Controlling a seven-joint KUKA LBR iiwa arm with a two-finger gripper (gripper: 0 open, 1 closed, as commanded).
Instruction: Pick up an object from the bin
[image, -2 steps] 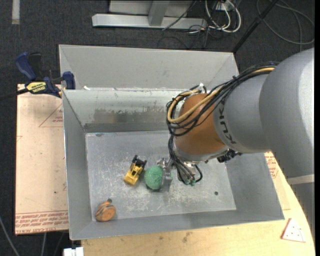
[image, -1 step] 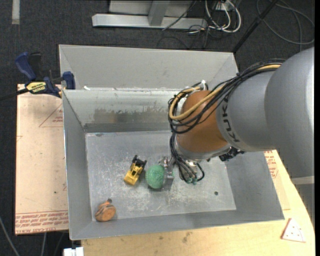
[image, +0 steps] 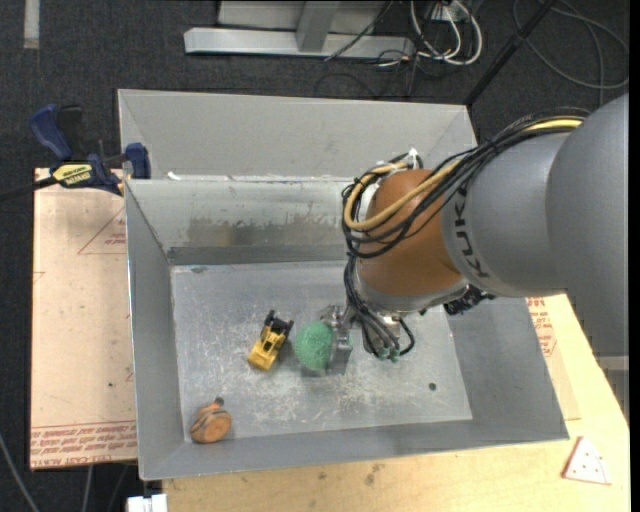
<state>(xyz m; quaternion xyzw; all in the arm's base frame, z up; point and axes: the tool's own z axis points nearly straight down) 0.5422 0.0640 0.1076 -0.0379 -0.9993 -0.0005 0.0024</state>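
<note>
A: Where does the arm (image: 540, 220) sit in the frame?

B: It comes in from the right and bends down over the middle of the grey metal bin (image: 150, 300). Its orange cover (image: 400, 240) hangs above the centre, wrapped in yellow and black cables (image: 365, 205).

A: And the hand (image: 338, 342)?

B: It is low, just below the orange cover, close to the bin floor a little right of centre. Its grey metal end touches the right side of a green rounded lump (image: 312, 347).

A: Is the hand clenched on that lump, or released?

B: That cannot be told; the cover and the lump hide too much of it.

A: What else lies there?

B: A small yellow toy loader (image: 269, 343) with black wheels lies just left of the green lump, near it but apart, tilted with its upper end toward the right. A brown round thing (image: 211, 423) lies well apart from both, in the lower left corner of the floor, close to the front wall
</note>
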